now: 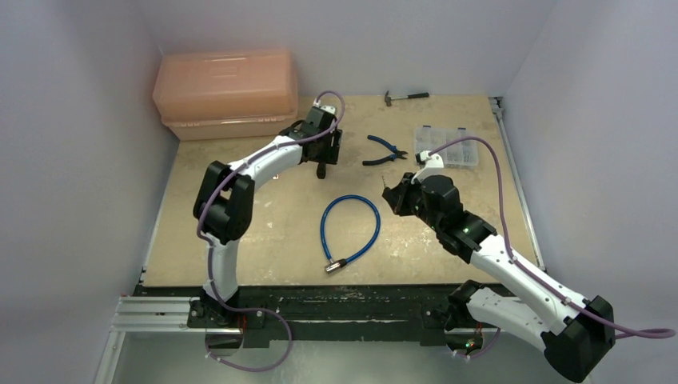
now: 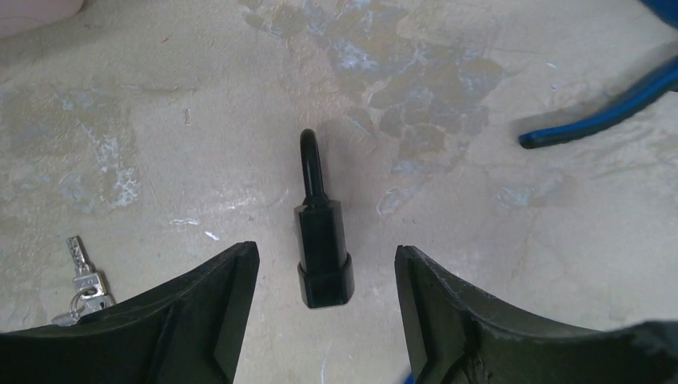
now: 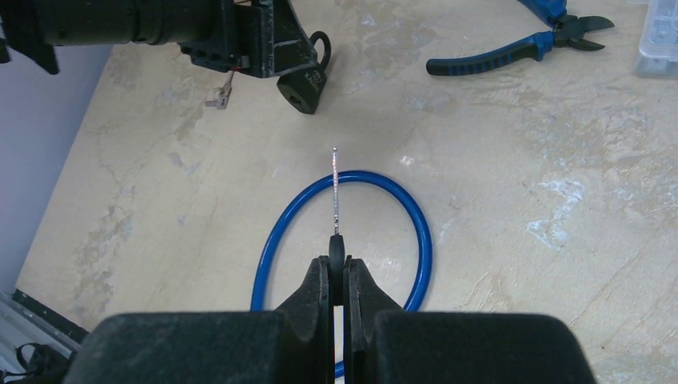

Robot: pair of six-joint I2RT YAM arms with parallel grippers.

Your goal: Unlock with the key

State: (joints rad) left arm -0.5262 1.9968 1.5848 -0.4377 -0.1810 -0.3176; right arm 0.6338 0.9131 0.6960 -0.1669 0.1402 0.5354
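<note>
Black padlock (image 2: 322, 240) lying on the table (image 2: 544, 264), shackle pointing away. The left claw (image 2: 324, 254) hangs over it, jaws wide, a gap on each side. Over on the right, the right claw (image 3: 339, 268) is pinched tight on the key (image 3: 335, 204), blade sticking forward above the blue cable loop (image 3: 421, 232).

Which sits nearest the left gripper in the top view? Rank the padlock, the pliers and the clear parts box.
1. Padlock, right at the left gripper fingertips.
2. Pliers, to its right.
3. Clear parts box, farthest right.
</note>
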